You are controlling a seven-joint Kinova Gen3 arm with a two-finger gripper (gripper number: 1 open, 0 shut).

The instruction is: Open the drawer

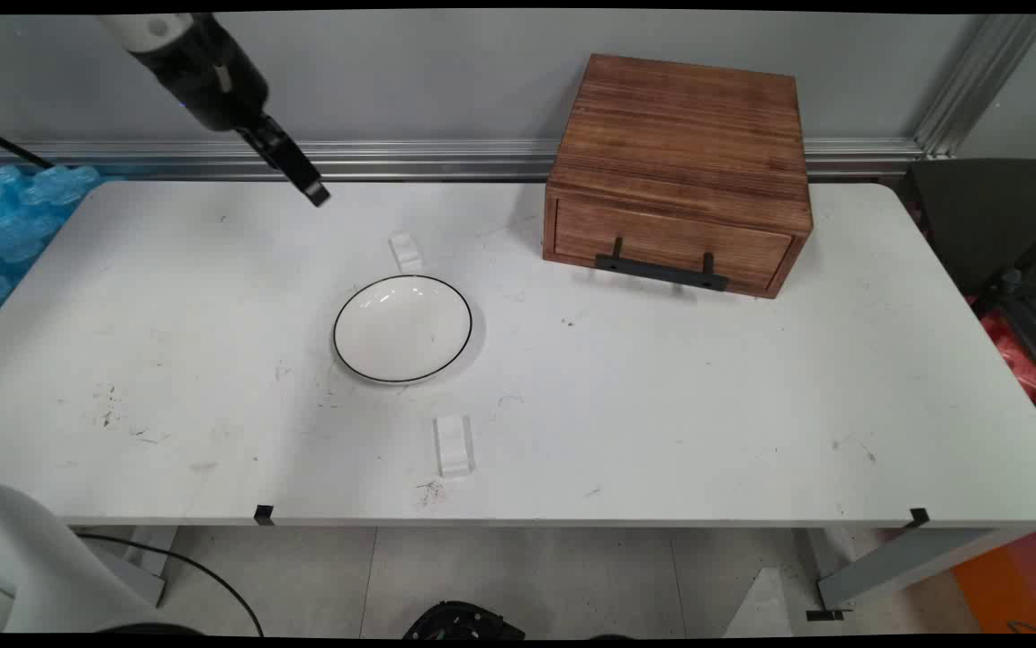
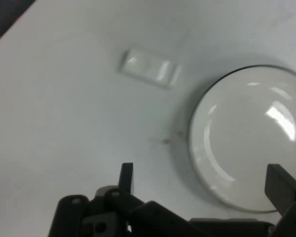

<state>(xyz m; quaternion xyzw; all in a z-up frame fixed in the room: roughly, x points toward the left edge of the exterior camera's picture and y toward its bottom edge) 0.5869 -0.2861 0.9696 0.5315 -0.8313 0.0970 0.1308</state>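
White table (image 1: 752, 405), no legible writing; hand (image 2: 202, 180) wide apart, empty, above black-rimmed plate (image 1: 402, 328).

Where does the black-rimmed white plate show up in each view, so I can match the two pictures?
Main view: the plate lies left of centre on the table, in front of a small white block.
Hand view: right half, cut by the right edge, above the open gripper.
Shared landmark: that white block beside the plate.

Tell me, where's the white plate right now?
In the main view the plate lies flat near the table's middle, between two small white blocks, left of the wooden drawer box.
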